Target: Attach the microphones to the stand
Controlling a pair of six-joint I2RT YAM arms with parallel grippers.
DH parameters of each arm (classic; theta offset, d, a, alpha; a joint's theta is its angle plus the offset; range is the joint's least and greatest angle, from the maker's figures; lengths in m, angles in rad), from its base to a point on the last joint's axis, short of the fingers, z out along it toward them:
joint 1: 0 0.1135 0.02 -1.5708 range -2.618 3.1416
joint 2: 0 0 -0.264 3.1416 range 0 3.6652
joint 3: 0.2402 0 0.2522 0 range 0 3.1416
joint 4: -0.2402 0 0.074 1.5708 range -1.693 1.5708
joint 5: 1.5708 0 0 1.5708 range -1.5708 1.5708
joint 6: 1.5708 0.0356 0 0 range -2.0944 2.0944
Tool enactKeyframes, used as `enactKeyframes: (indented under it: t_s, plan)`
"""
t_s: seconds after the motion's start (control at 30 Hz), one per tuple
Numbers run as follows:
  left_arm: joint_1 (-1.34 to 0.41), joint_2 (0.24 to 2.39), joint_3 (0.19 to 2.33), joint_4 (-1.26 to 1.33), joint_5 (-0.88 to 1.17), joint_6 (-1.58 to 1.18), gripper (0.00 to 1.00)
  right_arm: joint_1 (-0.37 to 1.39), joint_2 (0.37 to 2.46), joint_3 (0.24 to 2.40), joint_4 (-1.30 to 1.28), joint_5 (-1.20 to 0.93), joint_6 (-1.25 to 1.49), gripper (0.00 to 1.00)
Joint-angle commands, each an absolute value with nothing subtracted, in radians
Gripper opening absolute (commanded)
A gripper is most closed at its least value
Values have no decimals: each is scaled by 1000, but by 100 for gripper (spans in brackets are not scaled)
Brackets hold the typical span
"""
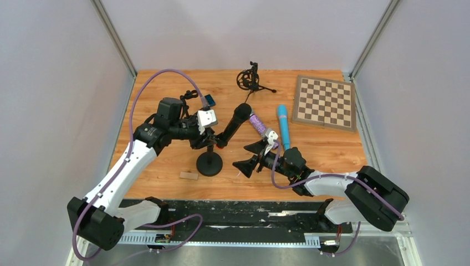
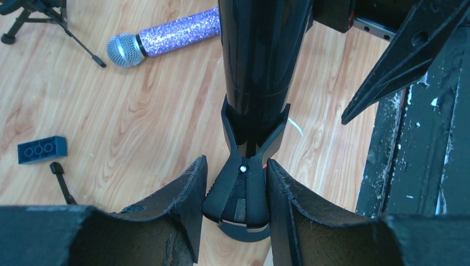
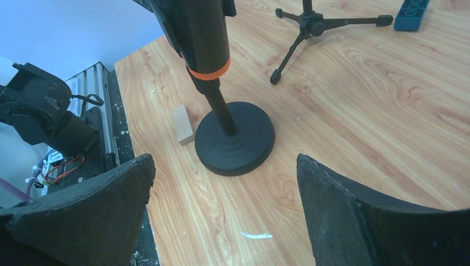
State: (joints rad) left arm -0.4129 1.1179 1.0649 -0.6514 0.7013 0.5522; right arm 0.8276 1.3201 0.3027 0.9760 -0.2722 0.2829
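The black microphone [image 1: 235, 122] with the orange end ring [image 3: 209, 72] sits tilted in the clip [image 2: 244, 183] of the round-based stand [image 1: 209, 164]. My left gripper [image 2: 237, 163] is shut on that clip's handles just below the microphone body [image 2: 258, 50]. To the right of the stand's base, my right gripper [image 1: 248, 157] stands open with nothing between its fingers [image 3: 224, 162]. The purple glitter microphone [image 1: 258, 123] with its silver mesh head [image 2: 123, 50] lies flat on the table. Right of it lies the light blue microphone [image 1: 284, 126].
A small black tripod stand [image 1: 249, 78] stands at the back, with a chessboard [image 1: 324, 102] at the back right. A blue brick [image 1: 209, 100] lies behind the left gripper. A wooden block [image 1: 188, 175] sits left of the stand's base.
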Motion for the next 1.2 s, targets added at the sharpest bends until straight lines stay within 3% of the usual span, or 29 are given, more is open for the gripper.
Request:
enactKeyframes:
  t_s: [0.0,0.23,0.43,0.6,0.73,0.8,1.0,1.17]
  plan:
    - [-419,1075,1054,-493,781,489,27,824,1331,369,958,-298,209,97]
    - [-419,1067,1021,-465,786,473,19,825,1329,416,920,-302,131,96]
    - [-418,1041,1004,-484,746,482,19,825,1302,475,880,-354,92,95]
    - [-418,1030,1021,-560,701,508,25,825,1314,524,862,-425,73,94]
    - [-418,1024,1041,-631,664,532,36,825,1328,548,850,-441,68,94]
    - [-419,1015,1040,-648,649,542,46,825,1335,551,850,-444,70,94]
    - [-419,963,989,-607,629,510,87,827,1351,555,853,-461,91,94]
    - [-417,902,940,-527,581,471,100,826,1355,554,850,-463,91,94]
